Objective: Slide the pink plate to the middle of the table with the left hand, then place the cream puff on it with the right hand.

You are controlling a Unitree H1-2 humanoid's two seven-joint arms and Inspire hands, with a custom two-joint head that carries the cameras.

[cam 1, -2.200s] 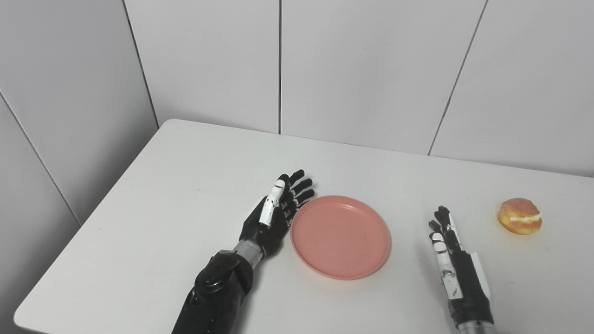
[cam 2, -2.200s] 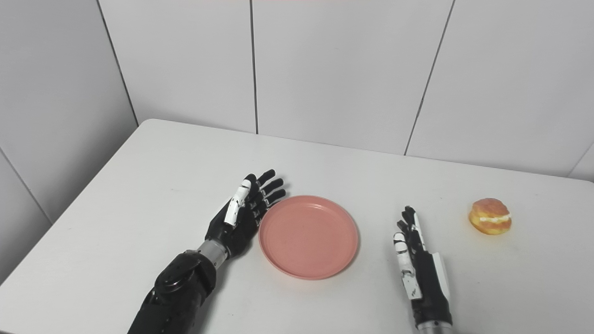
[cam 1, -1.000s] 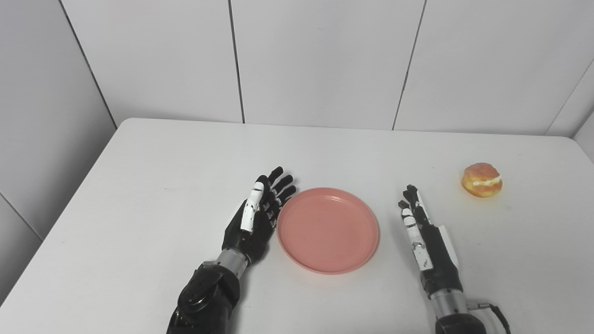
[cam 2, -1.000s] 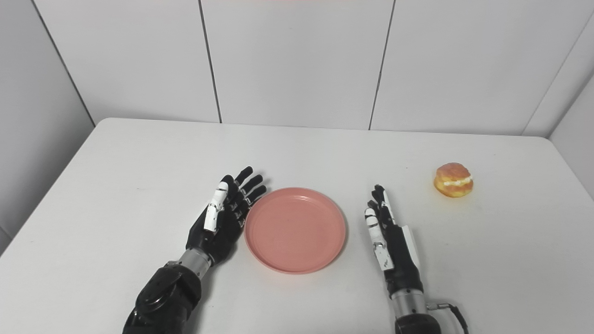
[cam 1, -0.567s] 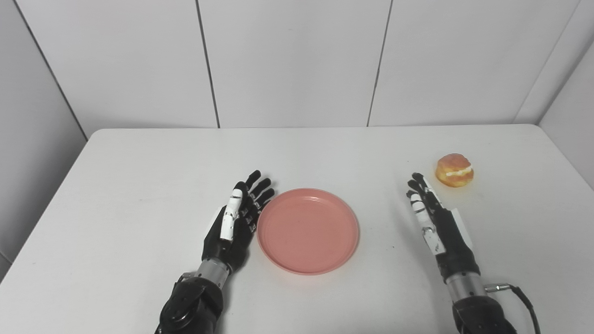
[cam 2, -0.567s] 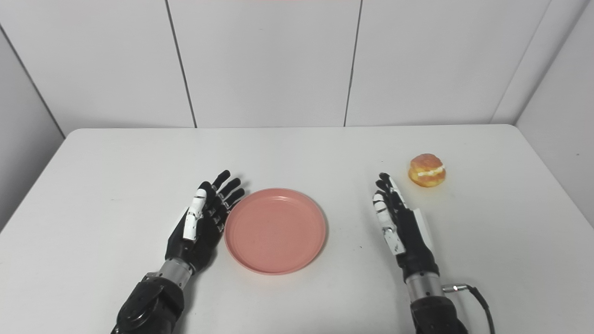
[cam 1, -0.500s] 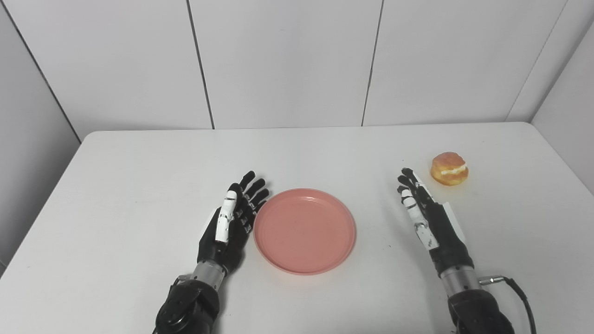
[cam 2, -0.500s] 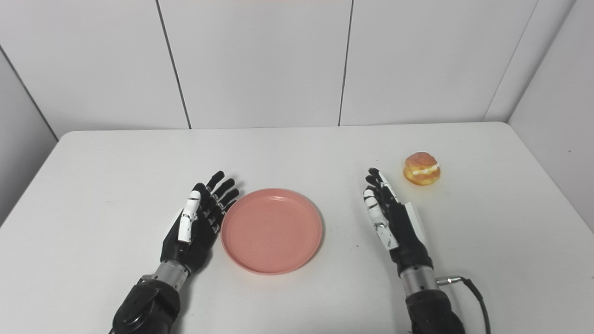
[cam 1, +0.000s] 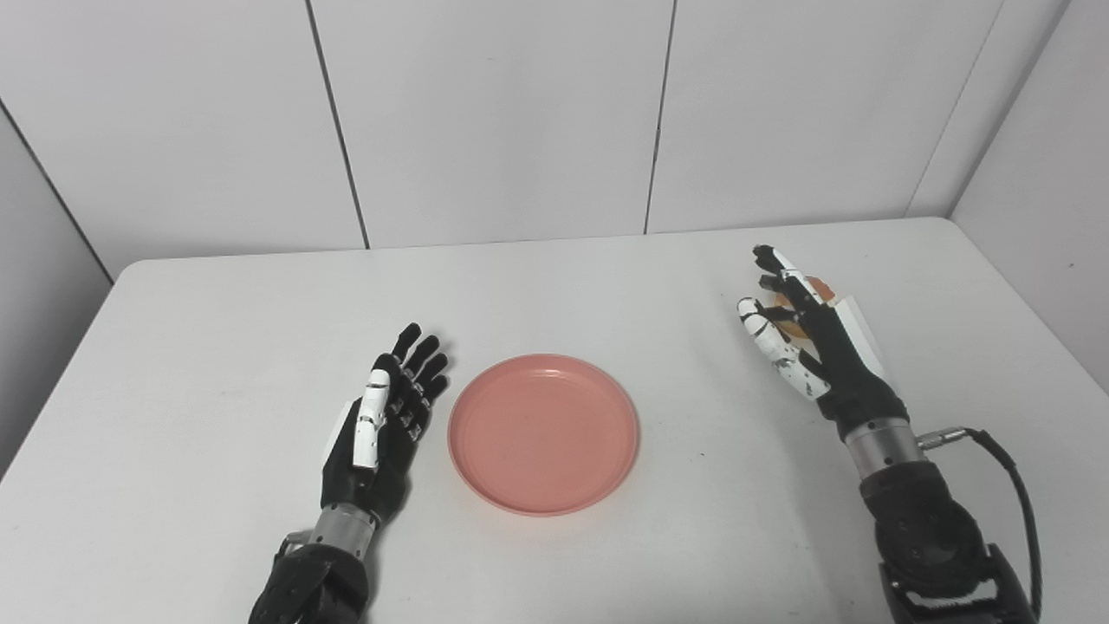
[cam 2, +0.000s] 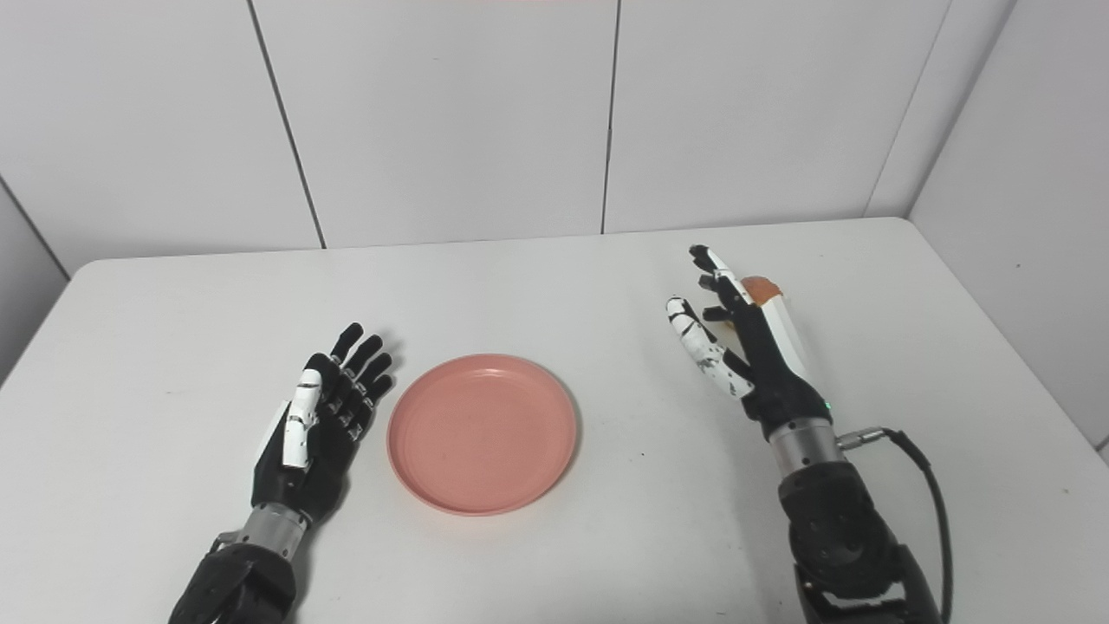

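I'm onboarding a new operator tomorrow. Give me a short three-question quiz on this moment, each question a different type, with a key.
1. True or false: the pink plate has nothing lying on it.
2. Multiple choice: where is the cream puff?
A. on the plate
B. on the table, partly hidden behind the right hand
C. under the left hand
3. Fill in the missing word: the left hand lies beside the plate with its fingers apart, so it is ____.

Key: 1 true. 2 B. 3 open.
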